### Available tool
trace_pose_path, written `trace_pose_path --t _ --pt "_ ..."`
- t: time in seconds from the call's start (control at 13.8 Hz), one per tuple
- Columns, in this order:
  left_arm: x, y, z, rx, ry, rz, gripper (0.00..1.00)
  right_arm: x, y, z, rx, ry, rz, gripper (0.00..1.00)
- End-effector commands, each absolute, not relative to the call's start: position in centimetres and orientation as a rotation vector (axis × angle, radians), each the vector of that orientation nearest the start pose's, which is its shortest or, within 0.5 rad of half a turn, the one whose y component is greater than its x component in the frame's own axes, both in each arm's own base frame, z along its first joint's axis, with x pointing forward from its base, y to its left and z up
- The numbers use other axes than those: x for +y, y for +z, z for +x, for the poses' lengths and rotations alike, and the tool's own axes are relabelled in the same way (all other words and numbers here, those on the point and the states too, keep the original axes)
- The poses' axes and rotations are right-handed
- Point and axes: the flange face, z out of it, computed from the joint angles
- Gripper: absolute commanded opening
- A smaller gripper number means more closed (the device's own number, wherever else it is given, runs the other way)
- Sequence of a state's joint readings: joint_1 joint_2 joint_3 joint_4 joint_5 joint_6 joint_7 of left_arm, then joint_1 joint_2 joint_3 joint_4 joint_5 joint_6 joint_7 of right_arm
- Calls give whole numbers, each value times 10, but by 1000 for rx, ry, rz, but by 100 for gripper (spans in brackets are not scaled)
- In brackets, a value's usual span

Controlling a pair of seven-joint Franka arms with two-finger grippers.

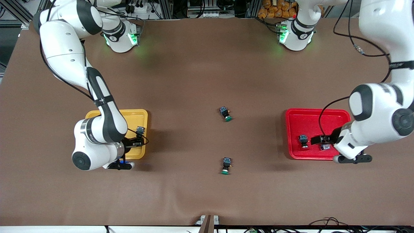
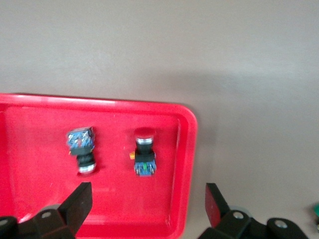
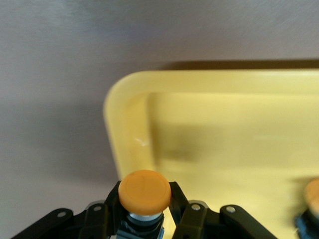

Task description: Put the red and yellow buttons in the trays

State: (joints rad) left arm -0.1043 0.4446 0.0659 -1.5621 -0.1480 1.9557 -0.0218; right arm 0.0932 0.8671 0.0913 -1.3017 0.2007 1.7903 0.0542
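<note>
Right gripper (image 3: 144,211) clamped on yellow button (image 3: 145,191) over yellow tray (image 3: 224,149); left gripper (image 2: 149,204) wide above red tray (image 2: 30,119); light, rigid, rounded—best pinched across black body.

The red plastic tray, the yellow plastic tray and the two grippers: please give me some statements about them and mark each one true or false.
1. Two push-button switches lie in the shallow red plastic tray. True.
2. The left gripper is shut on a red-capped switch. False: it is open over the red tray and holds nothing.
3. The right gripper holds an orange-yellow-capped switch over the shallow yellow plastic tray. True.
4. Both green-capped switches lie in the yellow tray. False: they lie on the brown table between the trays.
</note>
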Motion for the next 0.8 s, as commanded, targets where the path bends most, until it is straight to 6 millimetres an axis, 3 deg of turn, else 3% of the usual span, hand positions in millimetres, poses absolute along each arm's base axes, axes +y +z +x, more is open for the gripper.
trace_pose_path --t 0.0,0.22,0.43,0.58,0.72 --pt "-34 437 658 -64 88 -3237 100 108 201 665 -149 545 -2859 0" --pt "-25 500 637 -37 68 -3213 100 103 199 665 -166 542 -2855 0" --pt "-30 555 614 -22 41 -3218 100 100 195 664 -197 529 -2850 99" --pt "-35 569 610 7 52 -3204 100 101 195 664 -201 526 -2849 100" --pt "-44 570 609 35 63 -3202 100 101 196 665 -198 524 -2848 100"
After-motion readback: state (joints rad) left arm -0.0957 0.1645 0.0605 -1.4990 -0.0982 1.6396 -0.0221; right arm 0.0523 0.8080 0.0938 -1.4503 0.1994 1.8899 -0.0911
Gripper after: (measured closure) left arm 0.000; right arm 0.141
